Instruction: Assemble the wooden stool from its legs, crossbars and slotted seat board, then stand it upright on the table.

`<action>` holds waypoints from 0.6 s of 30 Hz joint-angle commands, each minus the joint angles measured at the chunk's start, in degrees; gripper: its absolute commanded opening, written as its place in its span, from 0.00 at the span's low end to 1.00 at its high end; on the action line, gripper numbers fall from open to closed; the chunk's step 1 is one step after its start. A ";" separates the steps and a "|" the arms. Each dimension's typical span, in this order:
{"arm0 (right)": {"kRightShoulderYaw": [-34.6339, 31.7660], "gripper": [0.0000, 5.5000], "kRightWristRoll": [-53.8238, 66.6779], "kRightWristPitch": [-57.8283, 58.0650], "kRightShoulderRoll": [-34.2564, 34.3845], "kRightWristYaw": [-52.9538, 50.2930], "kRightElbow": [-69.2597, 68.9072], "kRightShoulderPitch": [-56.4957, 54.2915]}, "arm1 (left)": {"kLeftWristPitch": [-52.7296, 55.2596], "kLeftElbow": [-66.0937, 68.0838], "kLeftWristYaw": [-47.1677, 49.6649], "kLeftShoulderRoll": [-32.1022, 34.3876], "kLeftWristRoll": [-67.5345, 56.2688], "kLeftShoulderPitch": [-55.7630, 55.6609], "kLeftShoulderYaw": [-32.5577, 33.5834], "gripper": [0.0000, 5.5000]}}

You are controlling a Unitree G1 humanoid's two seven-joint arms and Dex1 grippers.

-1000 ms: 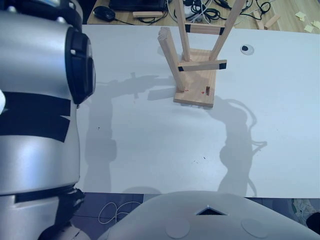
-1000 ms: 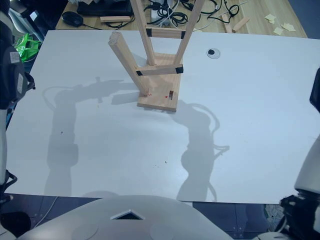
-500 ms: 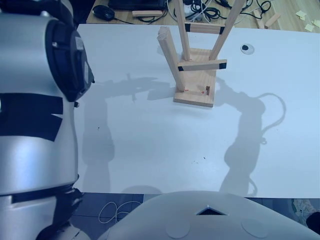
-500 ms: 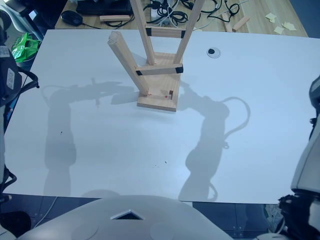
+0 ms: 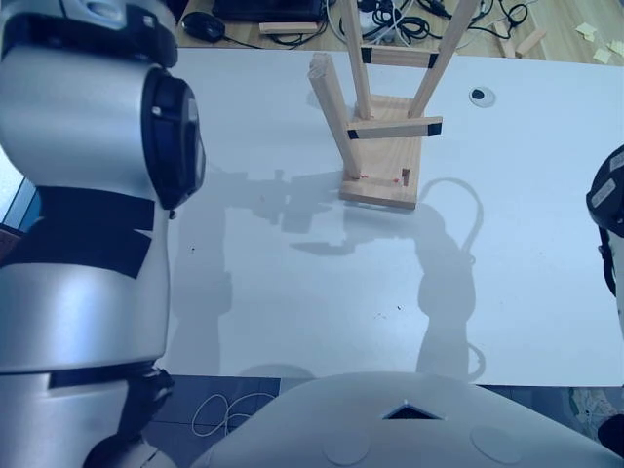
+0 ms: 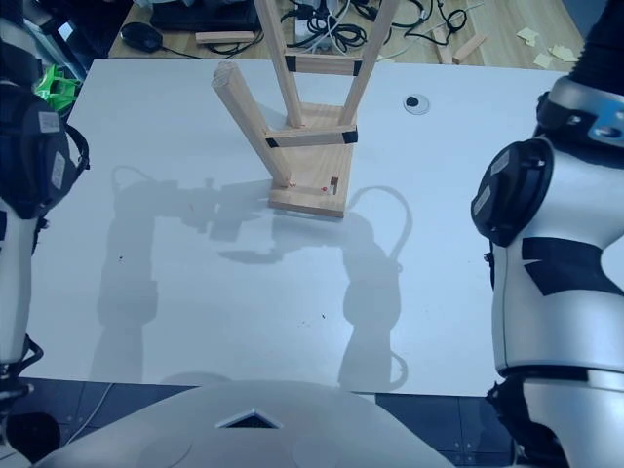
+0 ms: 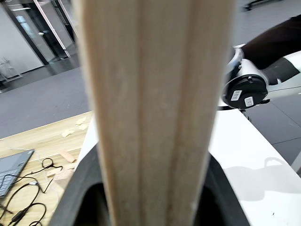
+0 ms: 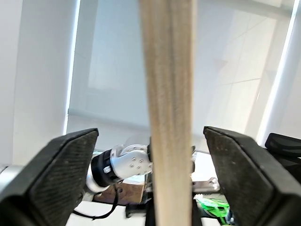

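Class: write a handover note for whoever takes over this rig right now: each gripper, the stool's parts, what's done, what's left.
Left gripper: a wooden piece close against it; grip unclear.
Right gripper: jaws apart either side of a wooden bar.
Stool: upside down, seat board flat on the table, three legs up, two crossbars taped on.
Done: most of the frame.
Left: near-right slot looks empty; fit the last leg, then stand it upright.

Seat board (image 6: 308, 202) on table (image 6: 175, 322) (legs (image 6: 249, 115) upward); cables (image 6: 429, 19) behind, mouse (image 6: 142, 36) far-left
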 commanded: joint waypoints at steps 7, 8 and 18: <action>4.29 0.61 0.76 2.29 -3.67 1.57 -1.93 0.75 | 1.36 -7.35 -0.36 4.03 -1.84 5.97 -7.40 0.18; 5.17 0.57 1.16 4.20 -4.86 2.76 -2.30 0.83 | 0.90 -7.27 -0.36 4.35 -1.64 6.16 -7.87 0.18; 8.26 0.28 1.03 7.68 -9.33 6.77 -1.19 1.57 | 0.07 -8.33 -0.37 6.69 -3.24 7.23 -11.73 0.18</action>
